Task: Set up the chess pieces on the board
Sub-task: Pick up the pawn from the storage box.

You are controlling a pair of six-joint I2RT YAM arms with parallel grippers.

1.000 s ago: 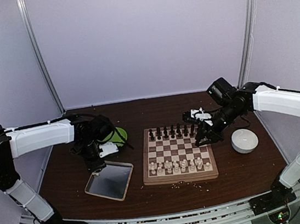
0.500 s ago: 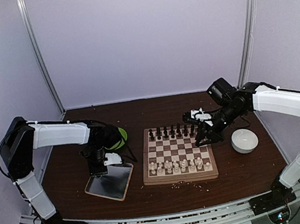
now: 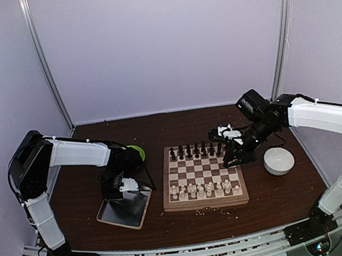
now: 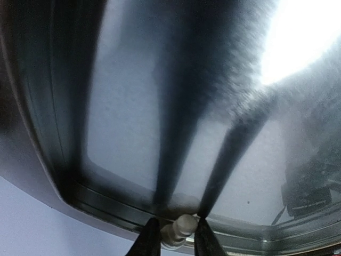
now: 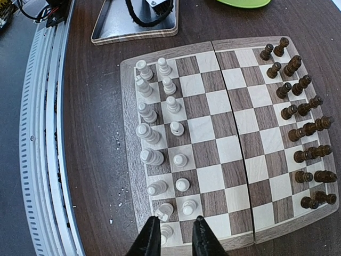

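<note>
As seen from above and behind the arms, a dark brown desk [image 3: 274, 193] within pale walls, the board [image 3: 206, 205] lying flat at its middle. Along the far side of the board, two rows of dark chess pieces [image 3: 195, 151], upright on their squares. Along the near side, two rows of cream-white chess pieces [image 3: 204, 190], likewise upright.

Left of the board, near it but apart, a silver tray [image 3: 132, 214] set at a slant on the desk. Above the tray's far end, the left gripper [image 4: 178, 226], pointing down, jaws clamped on one cream-white piece [image 4: 182, 232]. In the left wrist view, that piece low against the tray's rim, with dark reflections of both fingers stretched across the shiny tray floor. Contact between piece and tray: impossible to tell. Behind the left arm, a lime-green object [image 3: 138, 151], mostly hidden.

Over the right edge of the board, the right gripper [image 5: 175, 221], raised above the pieces. Jaws a narrow gap apart and empty, corner squares visible below through the gap. In the right wrist view, cream-white rows on the left, dark rows on the right, tray beyond the board at the top.

Right of the board, apart from it, a white rounded object [image 3: 279, 160] on the desk. On the desk just before the board's near rim, pale crumbs [image 3: 201, 212] scattered.
</note>
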